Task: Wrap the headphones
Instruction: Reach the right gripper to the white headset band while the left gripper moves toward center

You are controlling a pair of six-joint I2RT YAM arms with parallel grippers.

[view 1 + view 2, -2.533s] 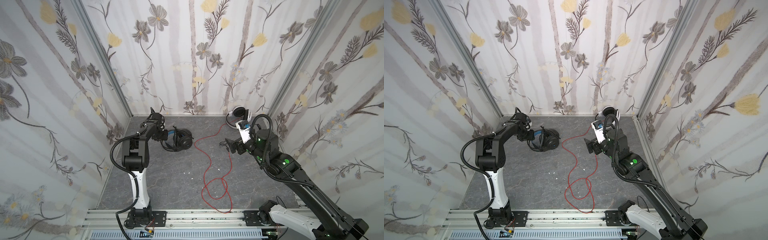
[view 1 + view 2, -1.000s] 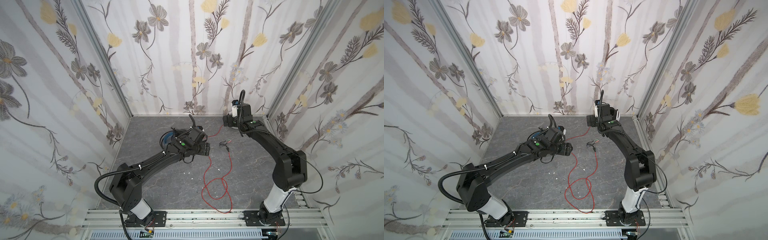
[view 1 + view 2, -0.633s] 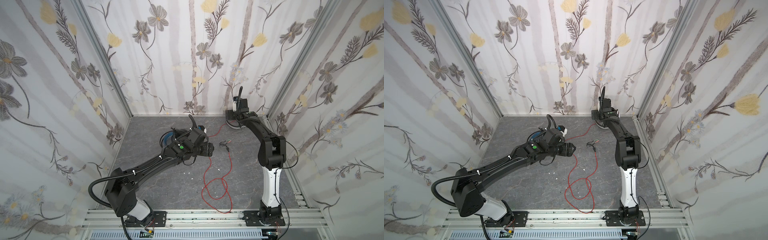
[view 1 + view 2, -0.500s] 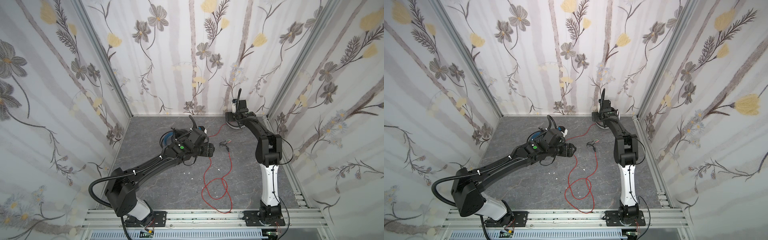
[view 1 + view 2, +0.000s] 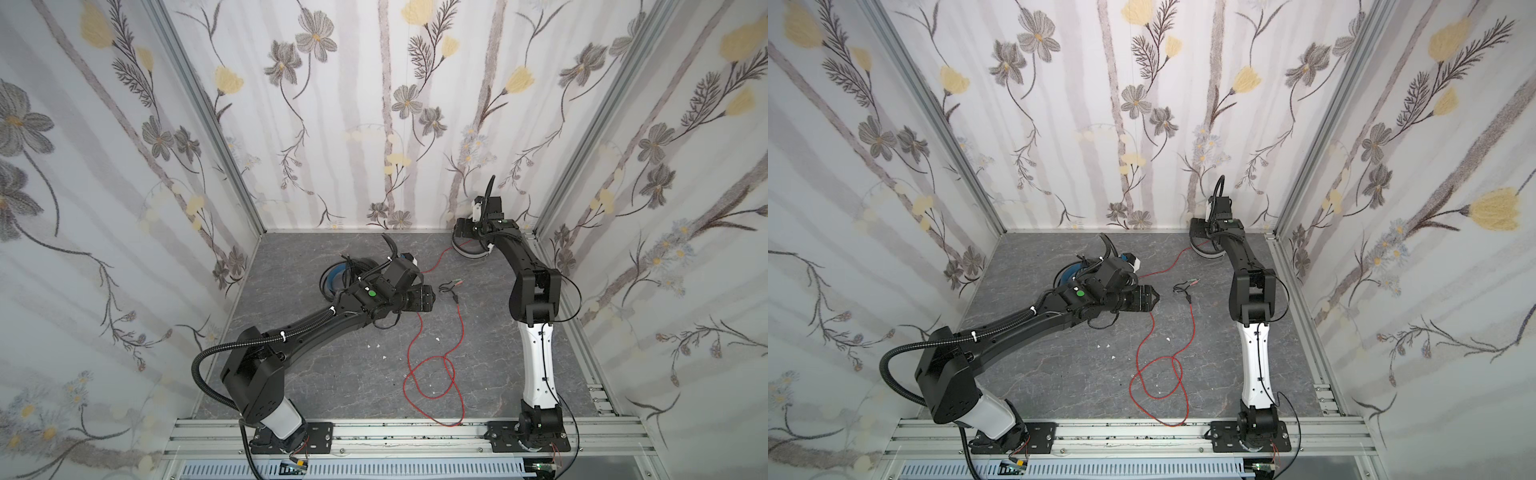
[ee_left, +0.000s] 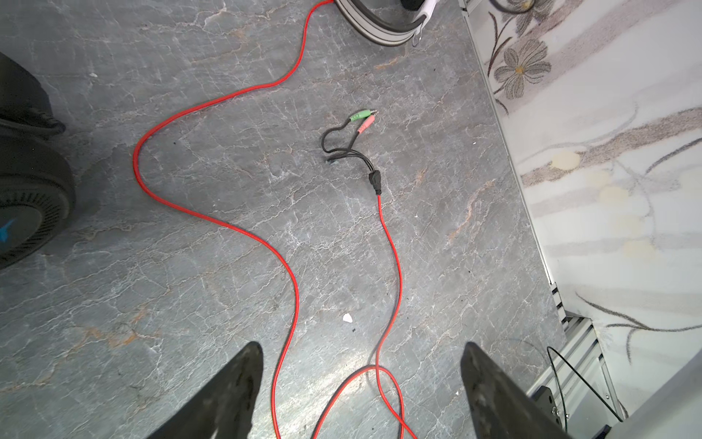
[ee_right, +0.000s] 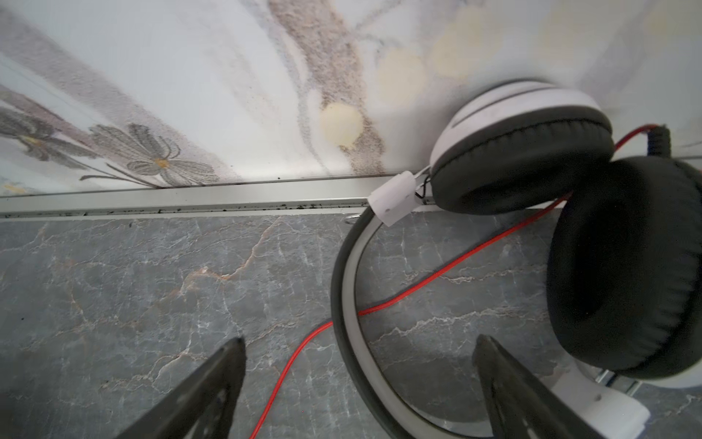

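The white headphones (image 5: 471,250) with black earpads (image 7: 520,159) lie in the back right corner against the wall. Their red cable (image 5: 459,328) snakes forward across the floor into a loop, and its green and pink plugs (image 6: 362,119) lie mid-floor. My right gripper (image 7: 360,341) hovers open just above the white headband (image 7: 349,304), with the band and cable between its fingers, untouched. The black headphones (image 5: 336,276) lie back left, partly hidden by my left arm. My left gripper (image 6: 361,347) is open over the red cable, a little left of the plugs (image 5: 451,286).
Floral walls close in the grey floor on three sides; the back wall (image 7: 228,95) and its metal sill (image 7: 190,197) are close to my right gripper. An aluminium rail (image 5: 395,432) runs along the front. Small white specks (image 5: 378,345) lie mid-floor.
My right arm has reached into the back right corner and lowered over the white headphones. My left gripper has risen and moved far right from the black headphones, toward the plugs. Both headphones and the cable lie as before.
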